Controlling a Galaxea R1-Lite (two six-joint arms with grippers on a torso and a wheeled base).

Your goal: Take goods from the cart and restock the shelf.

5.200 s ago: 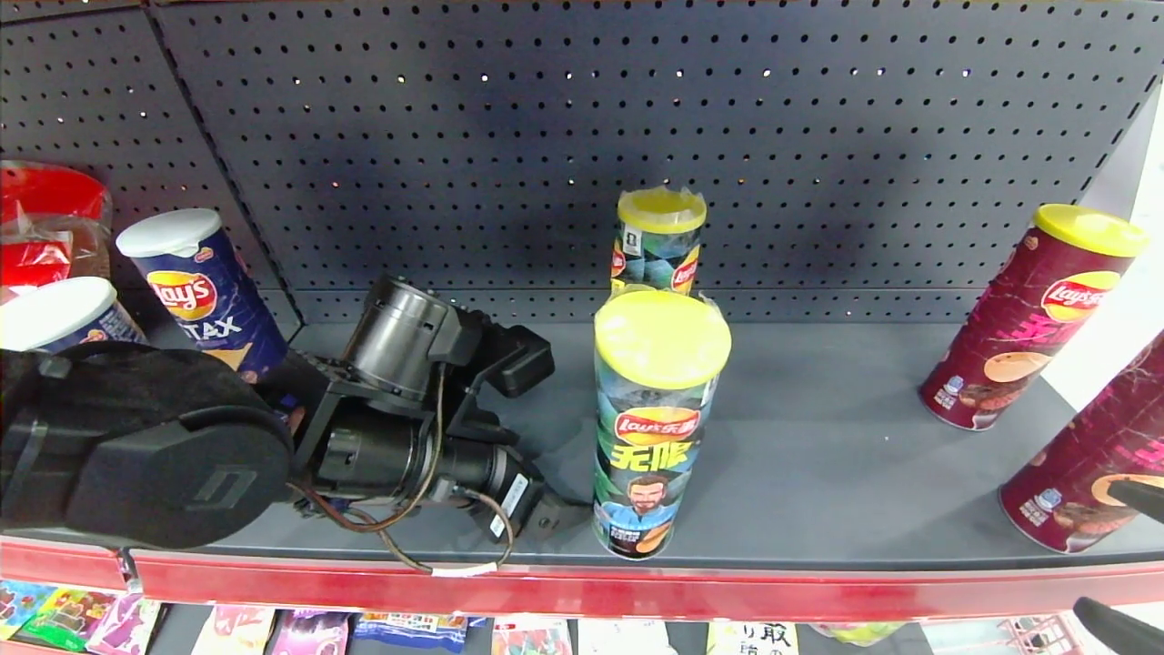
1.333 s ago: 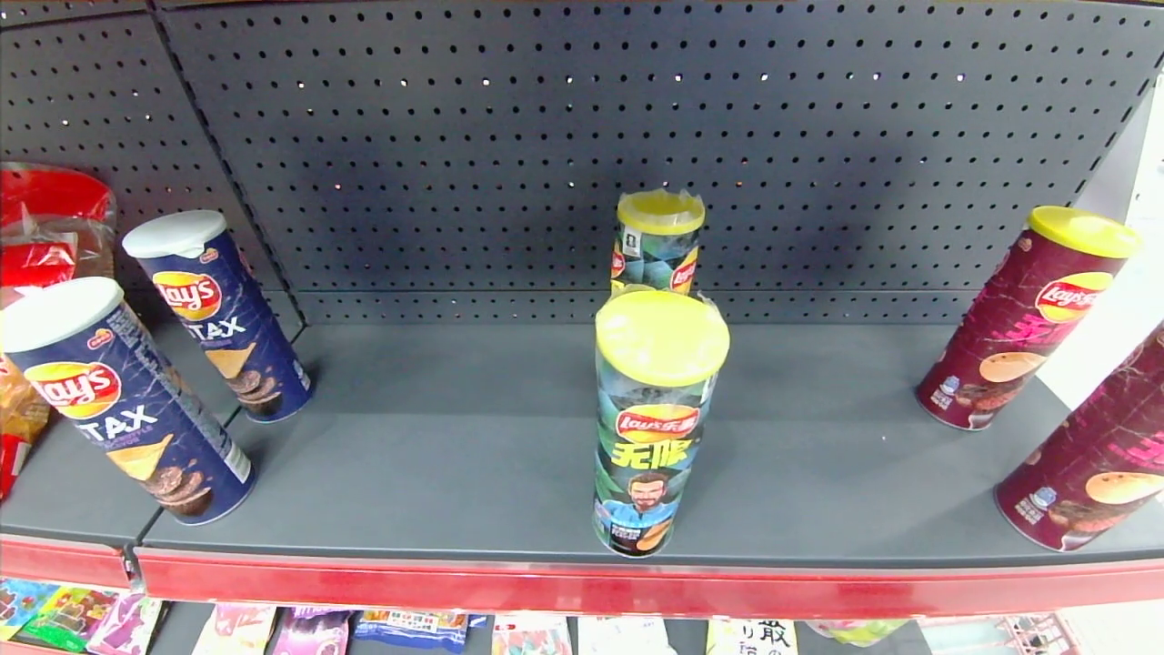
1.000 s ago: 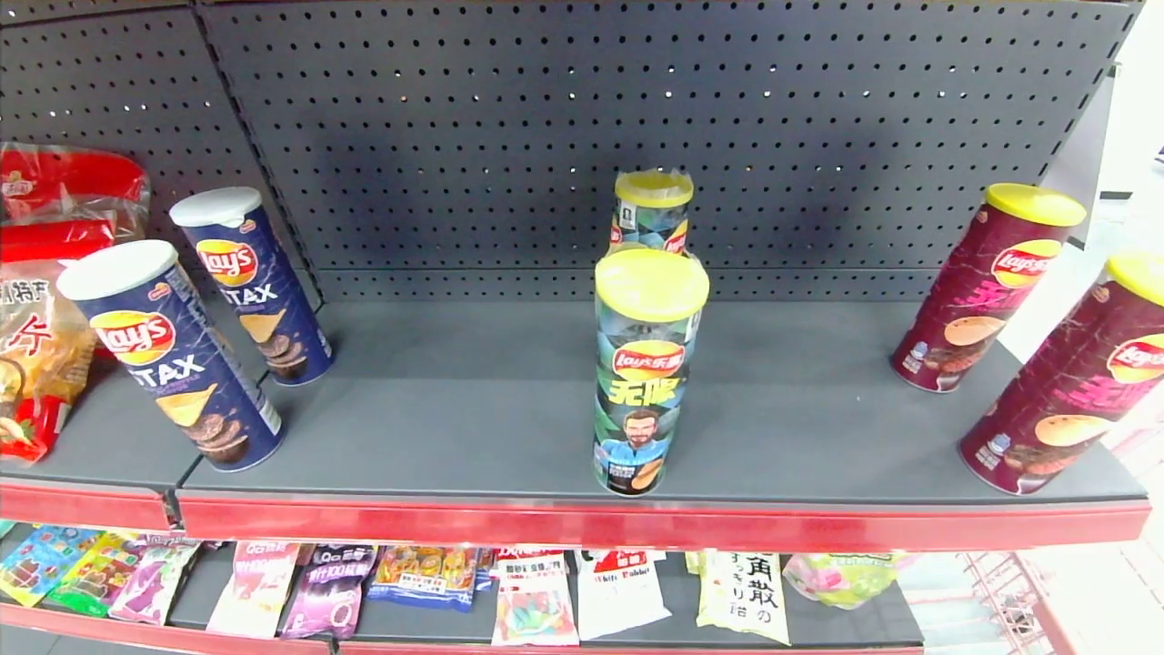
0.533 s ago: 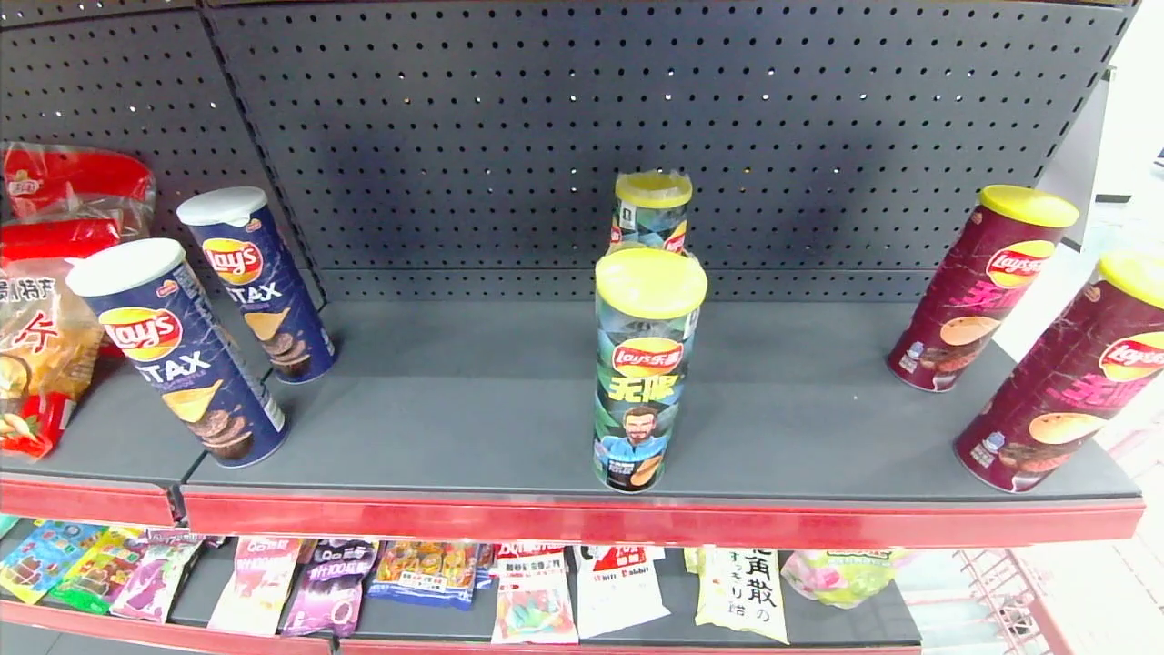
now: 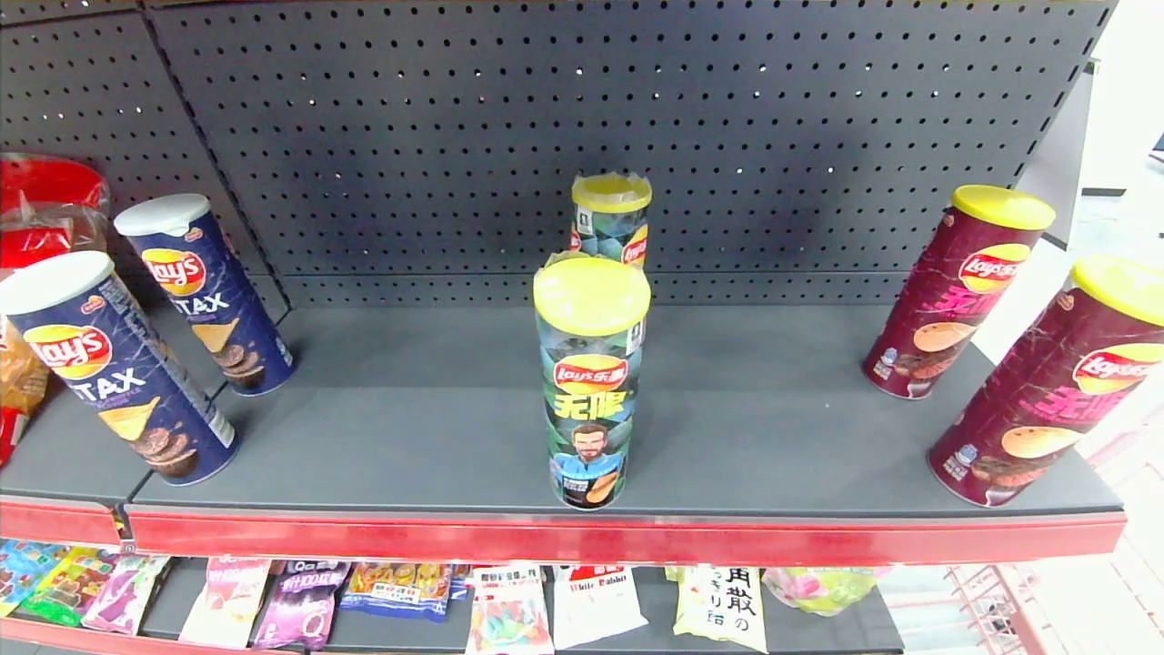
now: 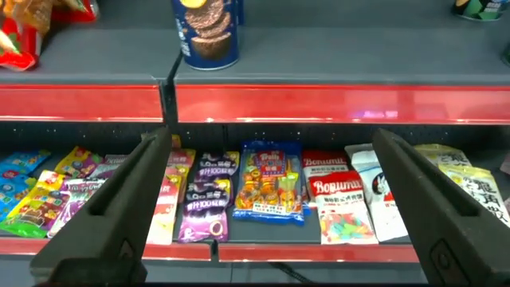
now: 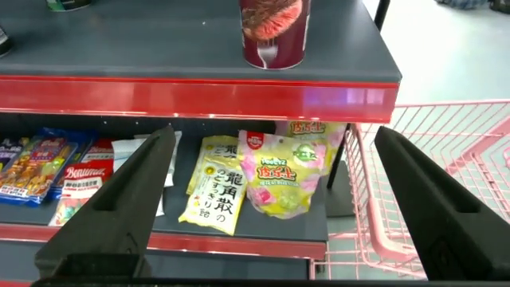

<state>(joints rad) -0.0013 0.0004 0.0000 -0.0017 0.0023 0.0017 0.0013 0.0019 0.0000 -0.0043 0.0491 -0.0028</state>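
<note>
Shelf [image 5: 436, 428], left tool [image 6: 271, 137], right tool [image 7: 275, 132], both spread empty

The rear green-and-blue chip can with a yellow lid [image 5: 611, 216] is mostly hidden behind its front twin [image 5: 591, 382]. On my left, the picture's edge cuts the red-topped clear snack bag [image 5: 44, 198]; my right wrist view crops the pink wire cart [image 7: 466, 135] to one corner.

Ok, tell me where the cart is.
In the right wrist view the pink wire cart stands past the right end of the shelf, beside the lower tier's green snack bag.
</note>
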